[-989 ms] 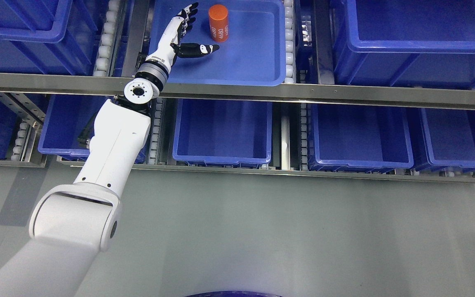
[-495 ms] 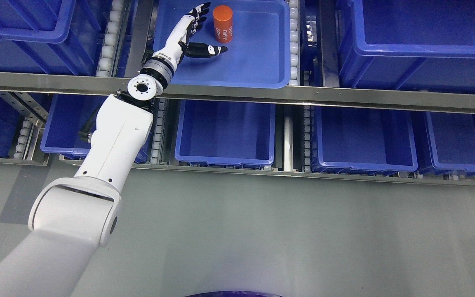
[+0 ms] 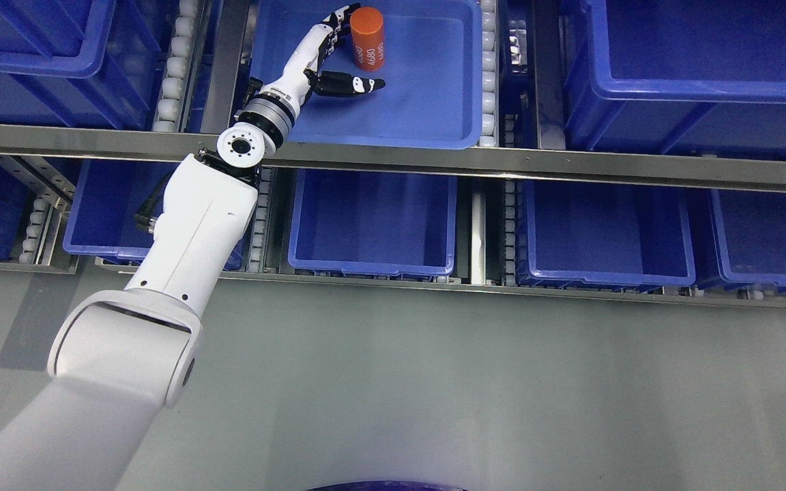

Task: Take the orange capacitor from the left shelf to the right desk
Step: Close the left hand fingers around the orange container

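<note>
Left hand [image 3: 328, 58] is inside the upper bin [image 3: 461, 88] on the shelf, arm coming in from 7 o'clock across the metal rail [image 3: 570, 164]. Fingers [image 3: 338, 17] are spread and stretched toward 1 o'clock, thumb [image 3: 355, 84] splayed out toward 3 o'clock – holding nothing. Orange capacitor [image 3: 368, 37] stands upright on the bin floor near the back wall, white "4680" print on its side. It sits in the V between fingers and thumb: fingertips are just beside its left edge, at about 9 o'clock of it, and contact cannot be told; thumb is below it at 6 o'clock, clearly apart. The capacitor is not lifted.

Lower row holds five open blue bins, among them one [image 3: 372, 218] right under the upper bin, another [image 3: 604, 232] at 3 o'clock of that, a third partly hidden behind the forearm. Larger blue bins fill the top corners. Grey floor [image 3: 468, 382] is below the shelf.
</note>
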Available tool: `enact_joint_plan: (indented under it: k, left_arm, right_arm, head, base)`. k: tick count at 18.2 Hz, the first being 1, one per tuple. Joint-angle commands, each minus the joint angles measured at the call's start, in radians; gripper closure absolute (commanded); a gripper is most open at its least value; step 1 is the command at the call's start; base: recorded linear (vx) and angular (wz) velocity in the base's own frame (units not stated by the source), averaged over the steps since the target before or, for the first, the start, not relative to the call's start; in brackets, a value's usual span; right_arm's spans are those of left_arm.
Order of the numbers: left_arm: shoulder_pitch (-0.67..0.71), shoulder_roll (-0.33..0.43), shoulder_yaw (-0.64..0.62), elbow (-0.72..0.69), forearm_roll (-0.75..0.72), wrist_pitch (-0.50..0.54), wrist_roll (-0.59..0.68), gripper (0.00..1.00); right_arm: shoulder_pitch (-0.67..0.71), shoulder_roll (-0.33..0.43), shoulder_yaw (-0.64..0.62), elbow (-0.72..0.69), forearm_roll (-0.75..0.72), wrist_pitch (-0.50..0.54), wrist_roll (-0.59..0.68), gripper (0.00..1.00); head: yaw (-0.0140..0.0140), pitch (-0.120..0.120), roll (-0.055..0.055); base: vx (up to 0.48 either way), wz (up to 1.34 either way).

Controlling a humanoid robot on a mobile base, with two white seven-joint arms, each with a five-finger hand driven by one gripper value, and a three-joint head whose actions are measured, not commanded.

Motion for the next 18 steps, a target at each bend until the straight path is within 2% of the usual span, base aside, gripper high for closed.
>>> enact_joint_plan:
  k: [1, 8, 10, 15, 18]
  left_arm:
    - [-0.015, 0.018, -0.038, 0.008, 0.001, 0.004, 0.003, 0.08]
    - [-0.015, 0.018, -0.037, 0.008, 0.007, -0.034, 0.012, 0.25]
    - [-0.015, 0.018, -0.037, 0.008, 0.050, -0.034, 0.012, 0.33]
    - [-0.013, 0.018, -0.035, 0.009, 0.062, -0.037, 0.014, 0.43]
    - [-0.010, 0.018, -0.035, 0.015, 0.082, -0.071, 0.014, 0.56]
  right_arm:
    - [0.034, -0.017, -0.012, -0.023, 0.000, -0.001, 0.000, 0.00]
    - [0.034, -0.017, -0.012, -0.023, 0.000, -0.001, 0.000, 0.00]
    - [0.034, -0.017, -0.012, -0.023, 0.000, -0.001, 0.000, 0.00]
    - [0.034, -0.017, -0.011, -0.023, 0.000, -0.001, 0.000, 0.00]
    - [0.034, -0.017, -0.012, -0.023, 0.000, -0.001, 0.000, 0.00]
  head:
    - [0.0000, 0.000, 0.000]
    - [0.0000, 0.000, 0.000]
    - [0.0000, 0.000, 0.000]
    - [0.0000, 0.000, 0.000]
    - [0.0000, 0.000, 0.000]
  base:
    - [0.019, 0.05]
    - [0.008, 0.02]
    - [0.000, 0.00]
    - [0.000, 0.00]
    - [0.000, 0.00]
